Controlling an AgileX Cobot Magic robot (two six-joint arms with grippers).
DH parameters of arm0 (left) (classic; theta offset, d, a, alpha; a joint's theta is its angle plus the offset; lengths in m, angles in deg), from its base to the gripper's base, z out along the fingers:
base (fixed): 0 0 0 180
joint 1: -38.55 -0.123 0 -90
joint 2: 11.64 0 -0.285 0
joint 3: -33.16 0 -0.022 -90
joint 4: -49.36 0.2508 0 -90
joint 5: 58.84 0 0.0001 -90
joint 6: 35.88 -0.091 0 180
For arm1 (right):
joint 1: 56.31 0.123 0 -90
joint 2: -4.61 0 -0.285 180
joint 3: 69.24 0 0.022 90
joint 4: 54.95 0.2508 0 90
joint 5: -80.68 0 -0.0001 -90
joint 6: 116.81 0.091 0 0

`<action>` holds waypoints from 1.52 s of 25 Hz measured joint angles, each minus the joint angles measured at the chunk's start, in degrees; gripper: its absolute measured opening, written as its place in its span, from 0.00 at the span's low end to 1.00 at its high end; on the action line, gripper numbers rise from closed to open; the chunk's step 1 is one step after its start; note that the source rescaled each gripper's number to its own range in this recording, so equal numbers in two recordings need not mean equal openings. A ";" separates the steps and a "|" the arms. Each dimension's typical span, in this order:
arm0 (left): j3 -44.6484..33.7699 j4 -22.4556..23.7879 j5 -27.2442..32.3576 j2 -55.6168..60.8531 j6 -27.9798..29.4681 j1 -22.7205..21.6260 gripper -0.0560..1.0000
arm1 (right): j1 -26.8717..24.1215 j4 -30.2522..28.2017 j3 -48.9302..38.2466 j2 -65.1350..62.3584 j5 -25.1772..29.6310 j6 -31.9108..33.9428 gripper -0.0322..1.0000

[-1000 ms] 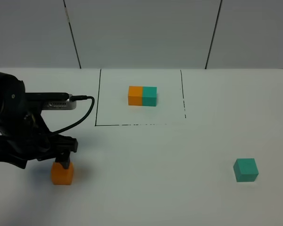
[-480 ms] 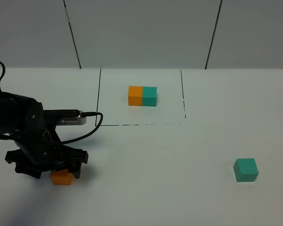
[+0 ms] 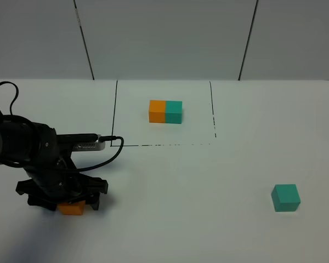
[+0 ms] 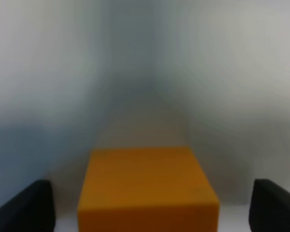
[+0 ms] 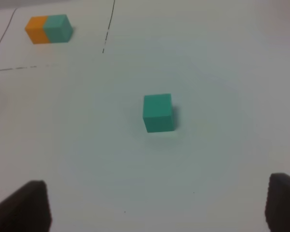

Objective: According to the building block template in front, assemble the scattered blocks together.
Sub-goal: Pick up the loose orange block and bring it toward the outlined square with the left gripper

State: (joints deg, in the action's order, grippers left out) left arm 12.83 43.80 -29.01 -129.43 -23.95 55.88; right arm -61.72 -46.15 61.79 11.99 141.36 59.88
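The template bar (image 3: 165,112), orange cube left and teal cube right, lies inside the black-lined square at the back; it also shows in the right wrist view (image 5: 48,29). The loose orange cube (image 3: 72,208) sits at the front left, mostly hidden under my left arm. My left gripper (image 3: 71,201) is down around it, and in the left wrist view (image 4: 150,210) it is open, with the cube (image 4: 147,188) between the fingers and gaps on both sides. The loose teal cube (image 3: 285,198) sits at the front right. My right gripper (image 5: 154,212) is open, short of the teal cube (image 5: 158,112).
A black line (image 3: 162,145) marks the front edge of the square around the template. A black cable (image 3: 107,150) loops from my left arm. A grey panelled wall (image 3: 164,38) closes the back of the white table (image 3: 208,181).
My left arm has come down over the orange cube and shifted slightly right, so the cube is now mostly covered. The teal cube and the template have not moved.
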 joint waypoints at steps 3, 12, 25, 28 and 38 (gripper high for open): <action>0.00 0.00 -0.35 0.00 -0.13 0.00 0.69 | 0.00 0.00 0.00 0.00 0.00 0.00 0.78; 0.00 0.00 1.68 -0.06 -2.44 0.00 0.63 | 0.00 0.00 0.00 0.00 0.00 0.00 0.78; 0.00 -0.06 2.22 -0.28 -2.57 0.00 0.05 | 0.00 0.00 0.00 0.00 0.00 0.00 0.78; 0.00 -0.06 2.93 -0.28 -2.64 0.00 0.05 | 0.00 0.00 0.00 0.00 0.00 0.00 0.78; 4.15 -0.06 13.93 1.80 -6.08 0.00 0.05 | 0.00 0.00 0.00 0.00 0.00 0.00 0.78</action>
State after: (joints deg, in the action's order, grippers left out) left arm 16.99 43.73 -15.08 -127.63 -30.03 55.88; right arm -61.72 -46.15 61.79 11.99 141.36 59.88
